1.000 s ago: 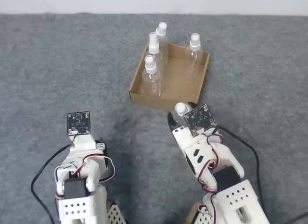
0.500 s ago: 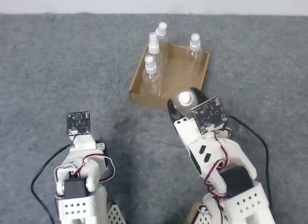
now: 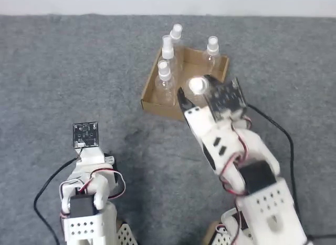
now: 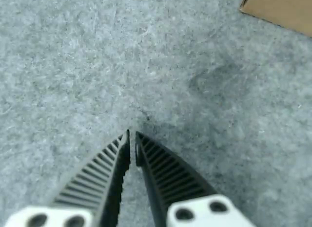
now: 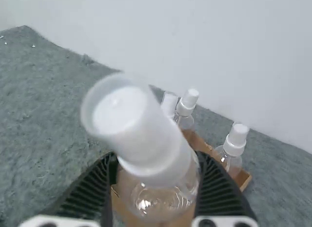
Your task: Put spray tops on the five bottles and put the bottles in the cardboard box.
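A cardboard box (image 3: 223,79) lies at the back centre of the grey mat, with several clear bottles topped with white spray heads standing in it, such as one bottle (image 3: 165,83) at the near left and another bottle (image 3: 212,51) at the far right. My right gripper (image 3: 195,100) is shut on a further spray-topped bottle (image 3: 197,87), held upright above the box's near edge. The right wrist view has this held bottle (image 5: 151,159) close up between the black fingers (image 5: 87,193), the box bottles (image 5: 233,144) behind it. My left gripper (image 4: 132,139) is shut and empty, low over bare mat.
A corner of the box (image 4: 280,10) shows in the left wrist view. Grey mat (image 3: 73,71) covers the table around the box. A white wall (image 5: 195,37) stands behind the box.
The right arm has lifted the bottle and carried it away from the mat in front of the box to above the box's near edge. The left arm stayed still.
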`<state>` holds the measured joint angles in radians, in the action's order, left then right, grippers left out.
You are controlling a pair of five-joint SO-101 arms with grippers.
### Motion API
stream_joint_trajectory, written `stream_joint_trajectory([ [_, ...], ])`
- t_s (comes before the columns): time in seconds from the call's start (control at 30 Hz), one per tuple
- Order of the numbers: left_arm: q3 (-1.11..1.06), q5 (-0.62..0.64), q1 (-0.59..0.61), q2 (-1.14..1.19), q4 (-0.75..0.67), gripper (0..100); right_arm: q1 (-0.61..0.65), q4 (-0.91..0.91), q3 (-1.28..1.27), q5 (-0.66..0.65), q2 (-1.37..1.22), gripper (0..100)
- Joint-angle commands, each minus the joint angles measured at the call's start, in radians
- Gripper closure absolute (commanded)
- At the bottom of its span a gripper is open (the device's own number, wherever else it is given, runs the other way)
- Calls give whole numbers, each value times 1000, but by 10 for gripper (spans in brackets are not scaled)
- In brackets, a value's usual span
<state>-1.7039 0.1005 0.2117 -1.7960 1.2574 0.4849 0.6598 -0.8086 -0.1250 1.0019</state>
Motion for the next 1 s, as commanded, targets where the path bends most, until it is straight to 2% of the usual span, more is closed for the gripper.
stream_joint_trajectory([
  [0.0,19,-6,0,-23,6,988,-13,-36,121,11,-105,986],
  [0.27,19,-6,0,-23,6,988,-13,-185,126,11,-246,986],
  [0.77,19,-6,0,-23,6,988,-18,-317,121,12,-426,986],
  [0.97,19,-6,0,-23,6,988,-56,-328,121,11,-503,986],
])
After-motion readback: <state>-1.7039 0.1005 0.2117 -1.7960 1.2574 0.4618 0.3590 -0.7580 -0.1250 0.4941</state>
